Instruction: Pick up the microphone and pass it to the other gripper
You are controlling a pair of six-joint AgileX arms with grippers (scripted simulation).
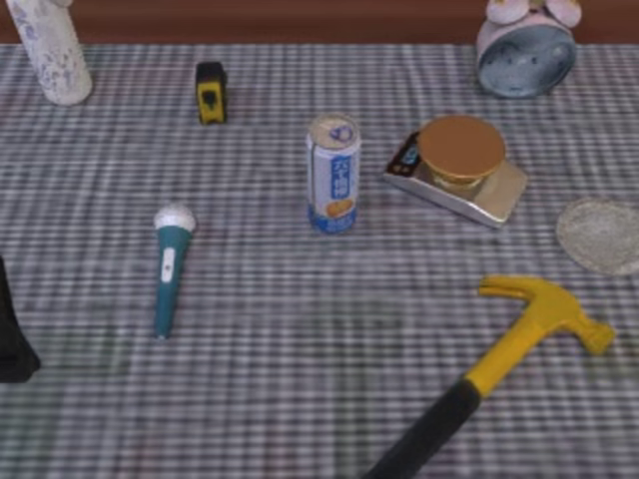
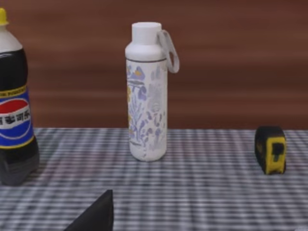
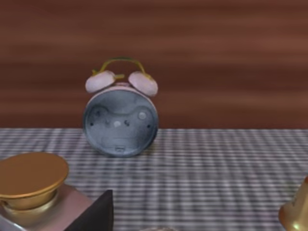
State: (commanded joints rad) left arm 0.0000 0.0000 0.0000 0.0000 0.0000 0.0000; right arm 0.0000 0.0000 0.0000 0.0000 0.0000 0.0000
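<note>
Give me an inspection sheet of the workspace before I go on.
Surface: checked cloth on table.
Job's things: microphone lying flat at left, head away, untouched.
Clutter: can, scale, hammer, tape measure, flowered bottle, cola bottle, alarm clock, pale disc.
Grippers: left gripper at left edge; right gripper's fingertip only.
Cables: nothing seen.
Surroundings: brown wall.
</note>
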